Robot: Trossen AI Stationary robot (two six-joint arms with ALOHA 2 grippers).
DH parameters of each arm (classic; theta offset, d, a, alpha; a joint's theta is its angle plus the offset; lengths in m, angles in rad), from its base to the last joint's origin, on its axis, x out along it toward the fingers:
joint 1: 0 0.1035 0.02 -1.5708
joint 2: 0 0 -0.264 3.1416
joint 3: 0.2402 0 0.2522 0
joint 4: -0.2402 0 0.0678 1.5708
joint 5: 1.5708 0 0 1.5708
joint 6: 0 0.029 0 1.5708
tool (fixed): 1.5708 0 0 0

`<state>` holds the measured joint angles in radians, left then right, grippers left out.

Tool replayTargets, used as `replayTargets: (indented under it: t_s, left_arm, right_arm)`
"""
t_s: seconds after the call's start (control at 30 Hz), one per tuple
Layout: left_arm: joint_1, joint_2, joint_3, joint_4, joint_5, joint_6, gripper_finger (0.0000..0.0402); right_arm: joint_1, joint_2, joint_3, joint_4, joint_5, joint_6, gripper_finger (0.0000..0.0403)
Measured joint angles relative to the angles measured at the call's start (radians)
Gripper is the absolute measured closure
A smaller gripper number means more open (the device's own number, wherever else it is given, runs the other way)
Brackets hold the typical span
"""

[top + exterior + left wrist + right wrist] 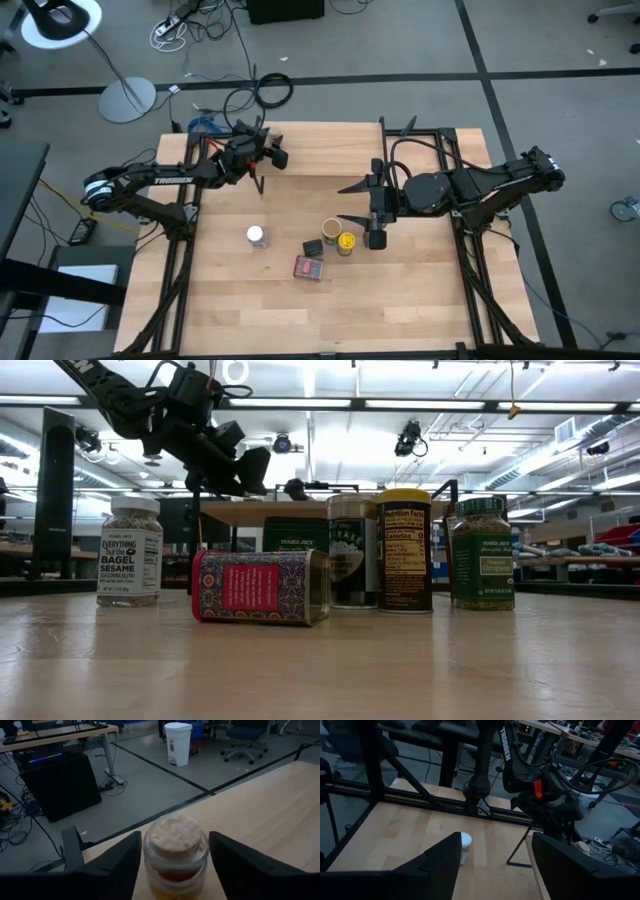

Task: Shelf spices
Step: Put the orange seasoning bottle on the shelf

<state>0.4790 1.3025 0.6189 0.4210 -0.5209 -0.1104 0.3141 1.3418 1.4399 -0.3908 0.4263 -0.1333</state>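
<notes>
My left gripper (268,152) is over the left end of the shelf (330,150), a light board on thin black legs. It is part open around the small tan-capped jar (176,851). My right gripper (348,203) hangs open above the table, right of the middle, touching nothing. Below it stand the yellow-lidded jar (347,242), a brown-topped jar (331,229) and the dark tin (313,247). The red tin (262,587) lies on its side. The white-lidded jar (130,552) and the green jar (482,555) stand upright. My left gripper has the tan-capped jar between its two open fingers (117,865), one on each side of the jar's neck just under the cap (176,834). The jar stays upright. Its base lies below the picture's edge, so I cannot tell if it rests on the shelf board.
The shelf board (270,805) runs on bare past the jar. A thin black shelf leg (517,851) stands on the table near the white-lidded jar (464,847). Black frame rails (170,270) line the table's left and right sides. Bare table lies along the near edge (320,320).
</notes>
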Motion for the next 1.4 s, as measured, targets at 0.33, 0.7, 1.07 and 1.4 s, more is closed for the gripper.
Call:
replayTargets:
  t_s: [0.33, 0.7, 1.07, 1.4]
  left_arm:
    - [-0.012, -0.020, 0.000, 0.064, 0.007, 0.000, 0.0179]
    - [-0.009, -0.093, 0.001, 0.078, -0.009, 0.047, 0.0179]
    - [0.005, -0.106, 0.005, 0.088, 0.061, 0.028, 0.0179]
    - [0.003, -0.163, 0.093, -0.066, 0.081, 0.107, 0.0327]
  right_arm:
    - [0.000, 0.000, 0.000, 0.000, 0.000, 0.000, 0.0160]
    - [0.000, 0.000, 0.000, 0.000, 0.000, 0.000, 0.0160]
    - [0.000, 0.000, 0.000, 0.007, 0.000, 0.007, 0.0160]
    - [-0.011, 0.000, 0.000, 0.014, 0.000, 0.000, 0.0186]
